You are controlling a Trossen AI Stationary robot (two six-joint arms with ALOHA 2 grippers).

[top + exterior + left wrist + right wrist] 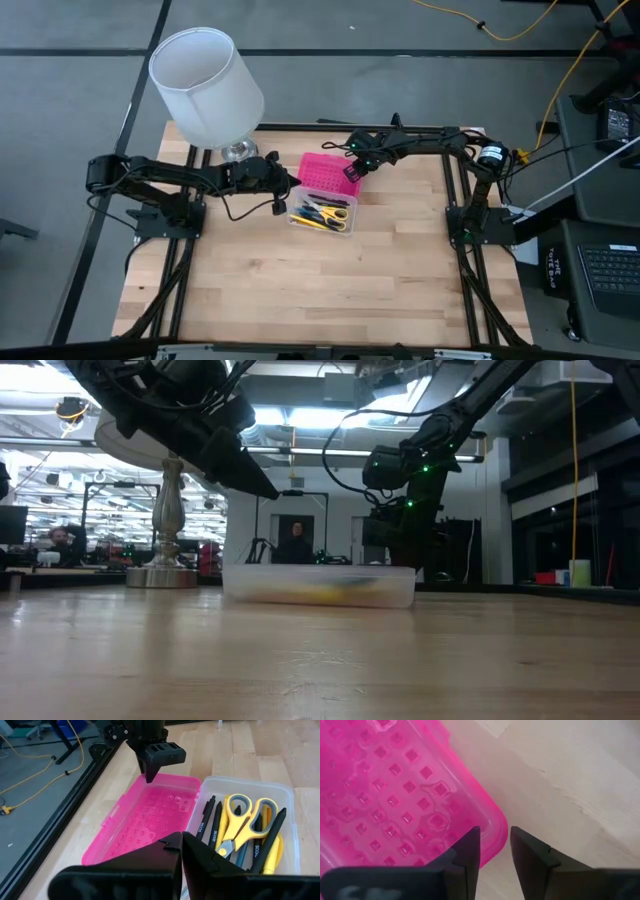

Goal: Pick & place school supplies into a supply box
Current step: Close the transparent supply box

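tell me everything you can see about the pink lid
The pink lid is bright, translucent-looking plastic with a grid of raised dots and a raised rim. It lies open and flat on the wooden table, joined along one long side to the clear base. The right gripper has its jaws astride the lid's rim at a corner.

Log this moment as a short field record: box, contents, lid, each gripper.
box: clear base, open, mid-table
contents: scissors, pens inside base
lid: pink lid lying open beside base
left gripper: shut, empty, above base's edge
right gripper: open, fingers straddling lid's corner rim
other: lamp at table's far left
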